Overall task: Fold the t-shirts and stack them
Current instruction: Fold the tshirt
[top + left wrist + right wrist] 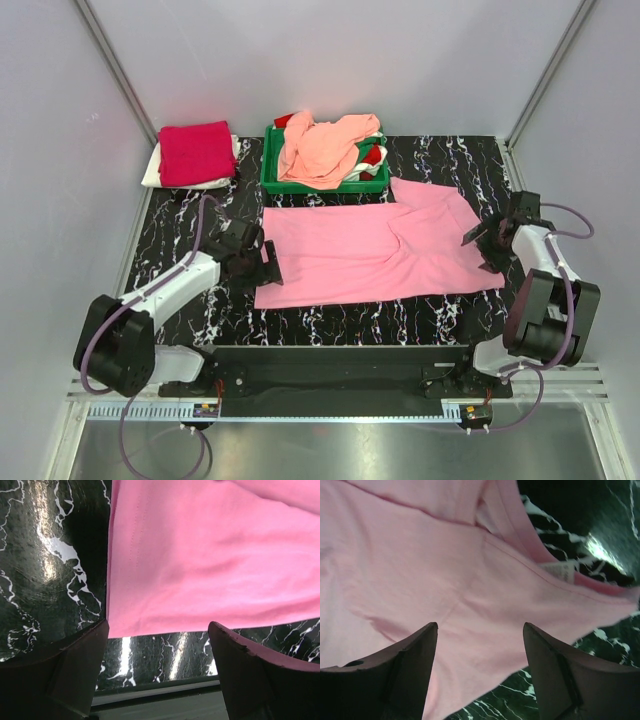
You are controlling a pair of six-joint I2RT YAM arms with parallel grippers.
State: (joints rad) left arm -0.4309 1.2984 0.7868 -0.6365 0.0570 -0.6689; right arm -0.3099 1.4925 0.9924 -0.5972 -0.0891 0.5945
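Pink t-shirt (370, 250), one soft smooth sheet, is laid flat on the marbled black table (330, 320), partly folded. Left gripper (270, 263) and right gripper (476, 245), two in all, are held spread at its side edges, empty.

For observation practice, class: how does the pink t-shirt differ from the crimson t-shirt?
The pink t-shirt lies spread out mid-table; the crimson t-shirt is folded compactly at the far left. The pink one rests on the table; the crimson one sits on a white t-shirt. Both are outside the green tray.
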